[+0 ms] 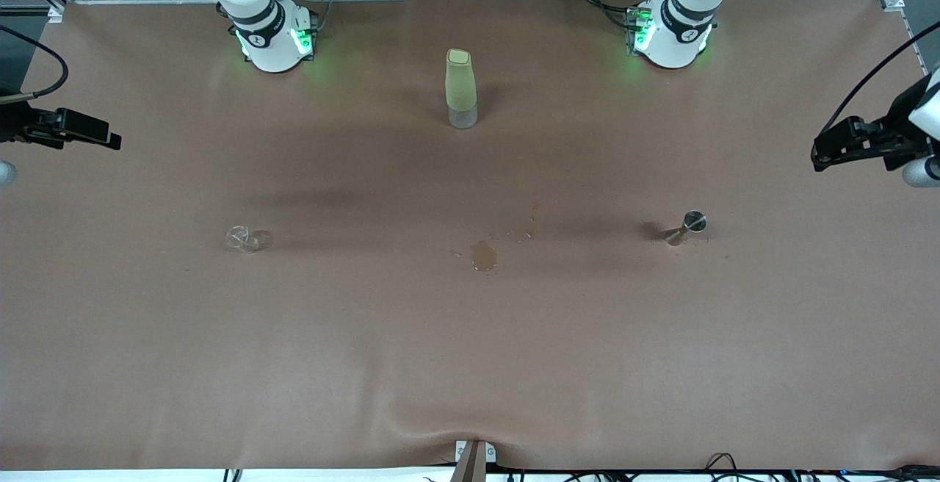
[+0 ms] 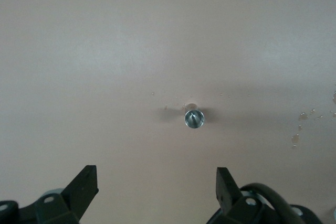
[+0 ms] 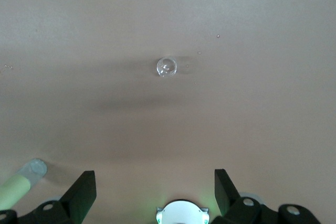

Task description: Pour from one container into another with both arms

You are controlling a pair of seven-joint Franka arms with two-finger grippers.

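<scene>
The tiny clear glass cup (image 1: 246,238) (image 3: 166,67) stands upright on the brown table toward the right arm's end. The silvery jigger (image 1: 687,226) (image 2: 193,118) stands upright toward the left arm's end, about as near to the front camera as the cup. My left gripper (image 1: 826,153) (image 2: 156,177) hangs open high over the table's edge at its own end, with the jigger well clear of its fingers. My right gripper (image 1: 103,137) (image 3: 154,178) hangs open high over the edge at its end, with nothing between its fingers.
A tall pale yellow-green bottle (image 1: 461,89) (image 3: 21,182) stands mid-table, farther from the front camera, between the two arm bases. A small wet spill (image 1: 483,255) with scattered droplets (image 2: 296,138) lies mid-table between cup and jigger. The right arm's base (image 3: 180,212) glows green.
</scene>
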